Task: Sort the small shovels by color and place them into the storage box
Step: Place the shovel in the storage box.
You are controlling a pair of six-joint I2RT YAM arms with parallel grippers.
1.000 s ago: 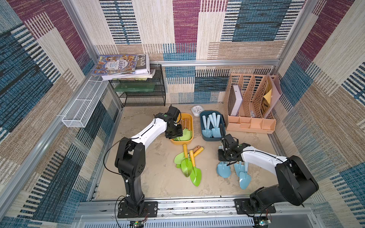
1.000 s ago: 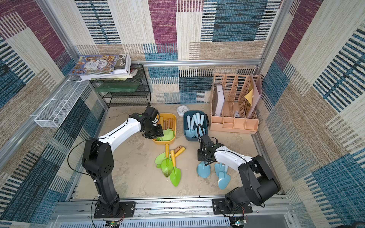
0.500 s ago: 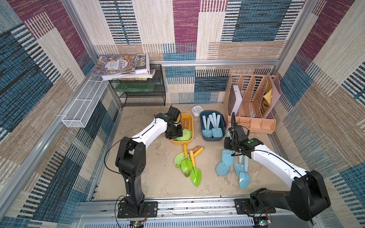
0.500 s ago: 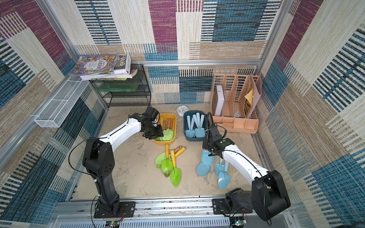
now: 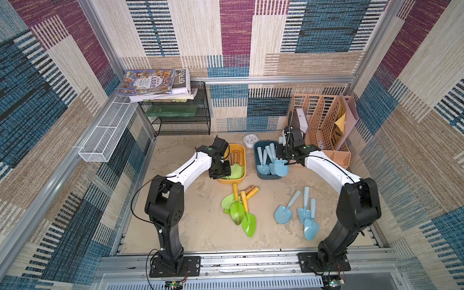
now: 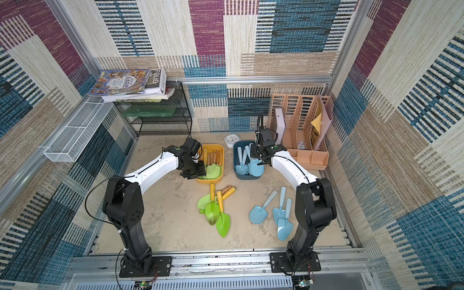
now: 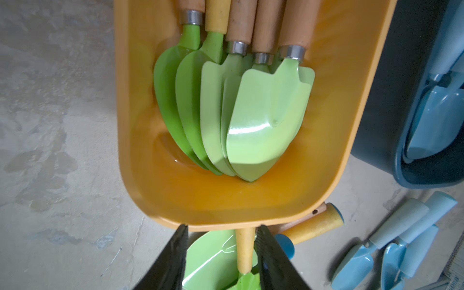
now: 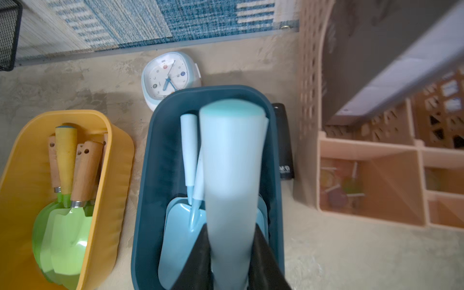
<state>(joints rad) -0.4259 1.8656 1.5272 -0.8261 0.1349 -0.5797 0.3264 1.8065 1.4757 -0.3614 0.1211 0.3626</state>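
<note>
Several green shovels lie in the yellow bin, and several light blue ones lie in the dark blue bin. My left gripper hangs open and empty above the yellow bin's near end. My right gripper is shut on a light blue shovel over the blue bin, its blade pointing toward the front. On the sandy floor lie a pile of green shovels and three blue shovels.
A small white clock stands behind the two bins. A peach file organizer fills the back right, close to my right wrist. A black wire rack with books and a white wire basket sit at the back left.
My right gripper has lifted one blue shovel from the floor group and carried it back over the blue bin. The left arm has hardly moved.
</note>
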